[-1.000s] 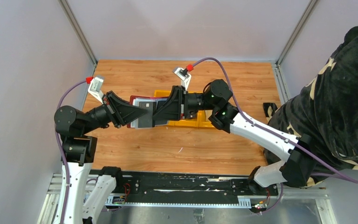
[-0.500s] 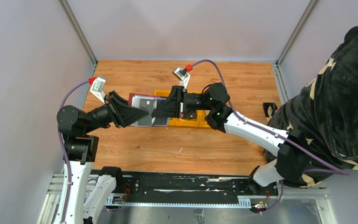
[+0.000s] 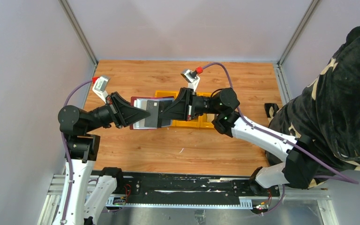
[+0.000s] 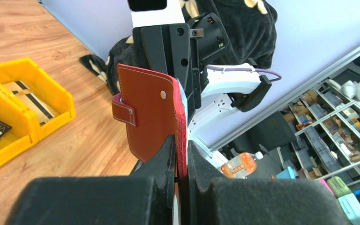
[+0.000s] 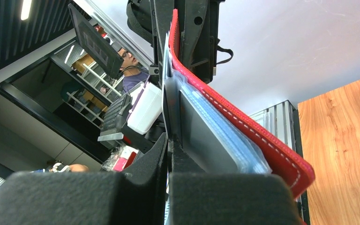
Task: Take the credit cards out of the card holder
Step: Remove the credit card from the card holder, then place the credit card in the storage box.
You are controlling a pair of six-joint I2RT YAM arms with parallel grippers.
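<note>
The right gripper (image 3: 163, 112) has drawn back a little toward its own side over the last second, while the left gripper (image 3: 143, 115) stays where it was, both meeting above the table (image 3: 178, 150) just in front of the yellow bin (image 3: 193, 124). The left pincer is clamped tight on the left edge of the red card holder (image 4: 150, 117), bracing it open in the air so the other arm has something to pull against. The right pincer is closed nearly flat on a thin credit card (image 3: 153, 108) at the holder's open side, apparently sliding it out of its pocket. How far the card has cleared is hard to judge, since both wrist cameras see it edge-on. The cards left inside are visible from above.
</note>
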